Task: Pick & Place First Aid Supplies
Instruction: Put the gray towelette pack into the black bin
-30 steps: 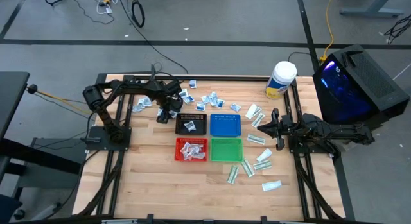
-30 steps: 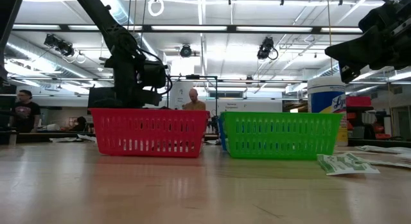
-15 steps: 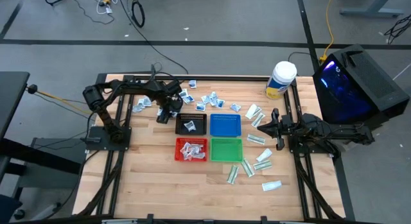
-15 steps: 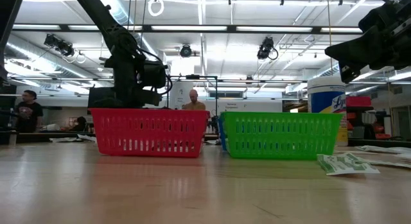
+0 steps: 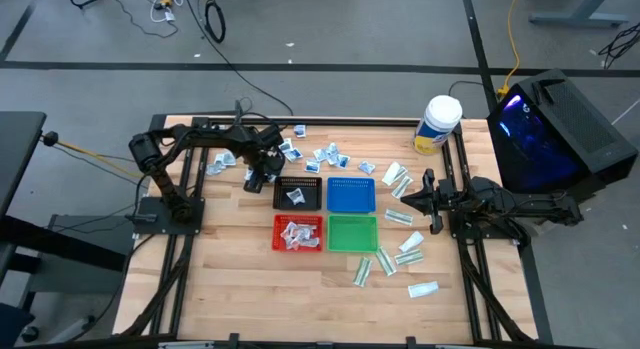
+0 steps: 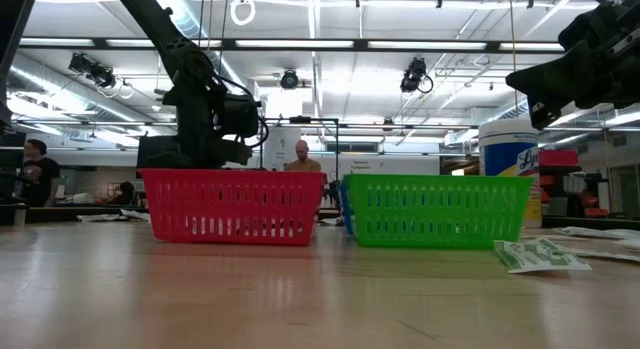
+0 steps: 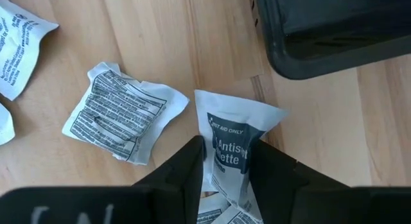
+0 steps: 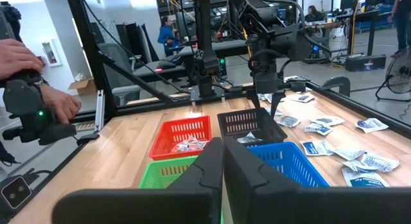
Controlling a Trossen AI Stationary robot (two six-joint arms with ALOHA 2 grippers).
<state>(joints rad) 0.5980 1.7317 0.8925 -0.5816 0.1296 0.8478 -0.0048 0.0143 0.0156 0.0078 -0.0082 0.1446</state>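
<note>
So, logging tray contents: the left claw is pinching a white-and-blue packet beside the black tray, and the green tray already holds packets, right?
Not quite. The high view shows the green tray empty; the red tray holds packets. The left claw does pinch a white-and-blue packet beside the black tray.

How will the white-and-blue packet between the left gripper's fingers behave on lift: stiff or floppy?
Probably floppy: the packet already looks creased and bowed between the left gripper fingers. Likely light, being thin and flat like the crumpled one beside it. Its smooth wrapper may slip.
</note>
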